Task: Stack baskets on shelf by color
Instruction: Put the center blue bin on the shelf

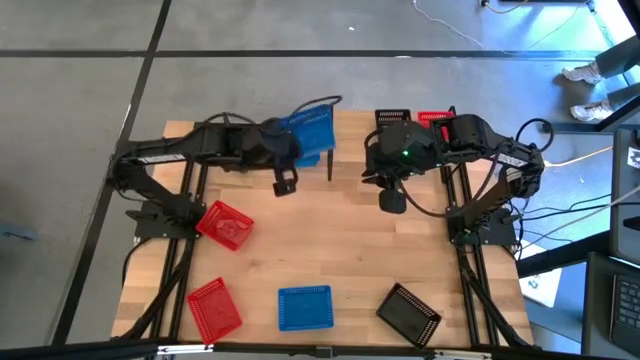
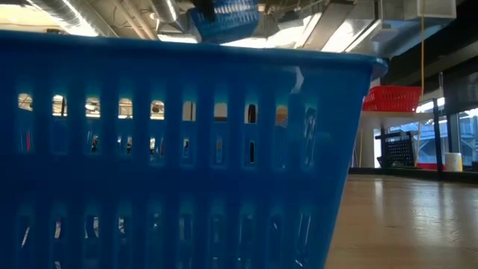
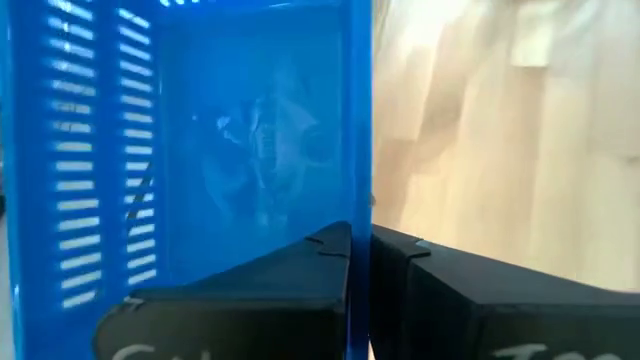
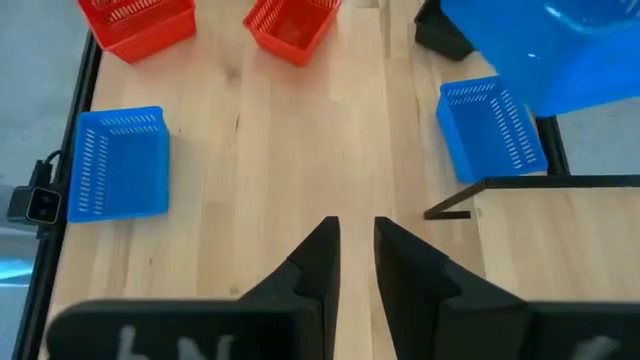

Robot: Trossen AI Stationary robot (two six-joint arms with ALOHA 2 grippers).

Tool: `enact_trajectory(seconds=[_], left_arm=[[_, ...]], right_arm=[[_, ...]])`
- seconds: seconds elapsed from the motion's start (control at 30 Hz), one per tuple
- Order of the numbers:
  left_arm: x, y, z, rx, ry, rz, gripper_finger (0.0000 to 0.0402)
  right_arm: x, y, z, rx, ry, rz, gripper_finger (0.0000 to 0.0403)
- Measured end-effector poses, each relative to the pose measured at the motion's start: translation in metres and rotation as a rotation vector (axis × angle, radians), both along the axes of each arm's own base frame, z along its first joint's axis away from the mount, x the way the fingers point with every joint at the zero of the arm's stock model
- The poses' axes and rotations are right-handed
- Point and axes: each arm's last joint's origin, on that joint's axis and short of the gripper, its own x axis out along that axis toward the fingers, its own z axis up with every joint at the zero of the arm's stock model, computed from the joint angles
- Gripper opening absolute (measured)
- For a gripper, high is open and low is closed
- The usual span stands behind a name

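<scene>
Left gripper (image 3: 360, 238) is clamped tight on one wall of a blue basket (image 1: 311, 130), one finger inside the basket and the other outside. It holds the basket in the air near the middle of the table's far edge. From table height that basket (image 2: 224, 19) hangs high, well above everything else.

Right gripper (image 4: 357, 235) carries nothing. Its fingers stand a narrow gap apart as it hovers by the shelf (image 4: 565, 250), the pale board edged with a thin black frame. Just past the shelf's corner sits a second blue basket (image 4: 490, 130), lower than the held one; what it rests on I cannot tell.

Behind the right arm, at the far edge, a red basket (image 1: 432, 118) and a black basket (image 1: 393, 116) sit side by side. The low camera shows the red one (image 2: 392, 97) up high and a black one (image 2: 398, 149) lower down.

On the open table (image 1: 340, 240), a red basket (image 1: 225, 222) lies by the left arm's base. Along the near edge stand another red basket (image 1: 213, 308), a third blue basket (image 1: 304, 306) and a tilted black basket (image 1: 408, 312). That third blue one fills most of the low camera's view.
</scene>
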Motion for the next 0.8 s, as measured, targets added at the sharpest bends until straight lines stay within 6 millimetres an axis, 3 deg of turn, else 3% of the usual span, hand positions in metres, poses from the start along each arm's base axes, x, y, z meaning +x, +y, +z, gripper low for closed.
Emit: enact_trajectory(seconds=[0.27,0.53,0.8], left_arm=[[0.024,0.005,-0.017,0.045,0.118,-0.047,0.0000],[0.026,0.005,-0.021,0.037,0.138,-0.054,0.0000],[0.026,0.001,-0.022,0.006,0.144,-0.083,0.0000]], right_arm=[[0.014,-0.004,-0.010,-0.119,0.036,-0.056,0.0081],[0.041,-0.005,-0.026,-0.253,0.070,0.039,0.0140],[0.062,-0.009,-0.037,-0.313,0.064,-0.020,0.0151]])
